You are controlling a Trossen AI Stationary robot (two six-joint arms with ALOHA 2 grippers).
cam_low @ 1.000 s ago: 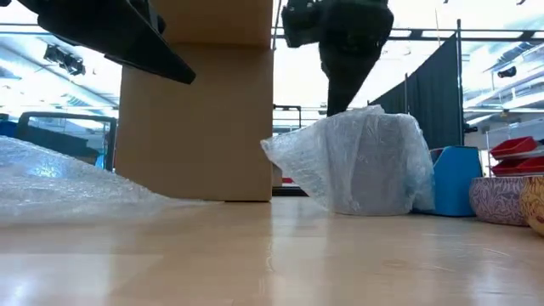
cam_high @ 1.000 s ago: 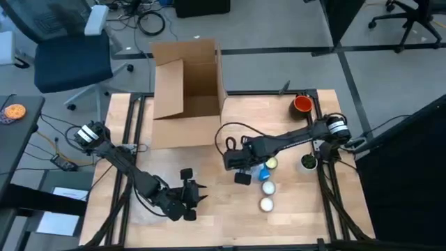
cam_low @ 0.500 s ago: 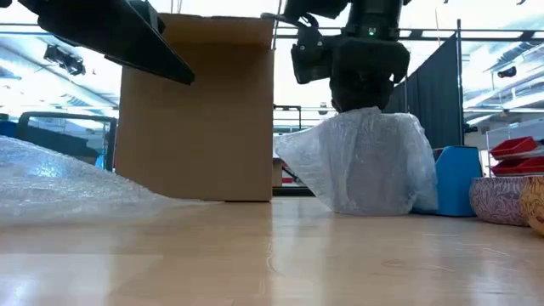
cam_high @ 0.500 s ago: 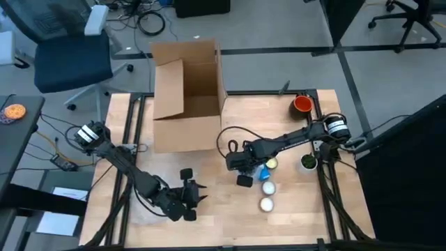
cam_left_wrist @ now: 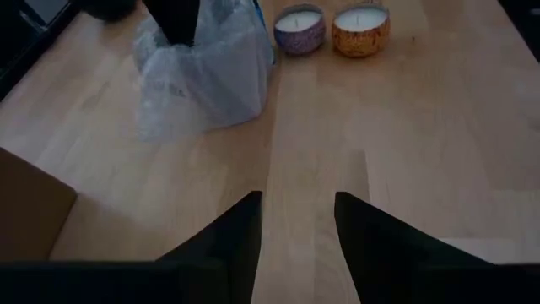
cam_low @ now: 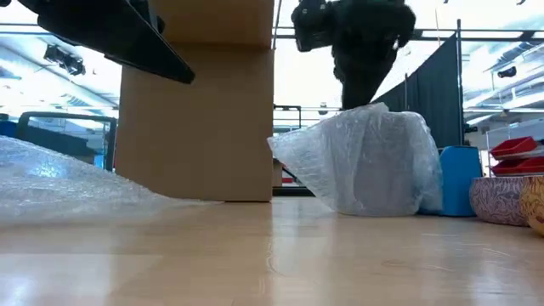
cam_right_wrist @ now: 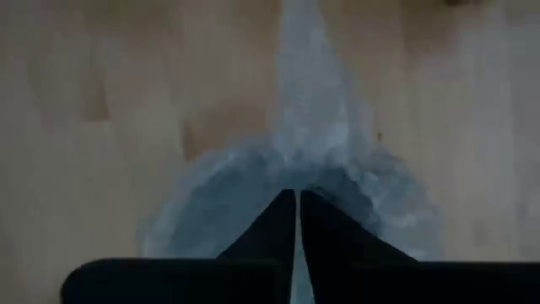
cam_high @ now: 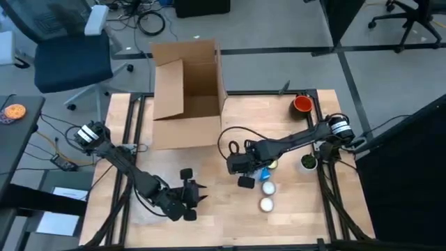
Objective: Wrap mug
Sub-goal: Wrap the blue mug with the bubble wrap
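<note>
The mug is hidden inside a bundle of clear bubble wrap (cam_low: 365, 161) that stands on the table right of centre; the bundle also shows in the left wrist view (cam_left_wrist: 202, 76). My right gripper (cam_right_wrist: 297, 201) hangs over the bundle (cam_high: 252, 167), pointing down with its fingers shut at the bundle's top. My left gripper (cam_left_wrist: 297, 211) waits open near the table's front left (cam_high: 197, 195), pointing right over bare table with nothing between its fingers. My right gripper meets the top of the bubble wrap (cam_low: 367, 109) with its shut fingertips, coming from above and pointing down. Whether a layer of wrap lies between the fingers cannot be told. The bundle stands upright on the table.
An open cardboard box (cam_high: 185, 90) stands at the far side. Two candle tins (cam_left_wrist: 299, 25) (cam_left_wrist: 361, 27) and a blue container (cam_low: 459, 178) sit right of the bundle. A red bowl (cam_high: 302, 104) is at the far right. A loose bubble wrap sheet (cam_low: 59, 183) lies at the left.
My right gripper has dipped down onto the top of the bundle and risen again, ending with its fingertips at the wrap's top. The bundle has shifted a little toward the table's right edge and its left flap has changed shape.
</note>
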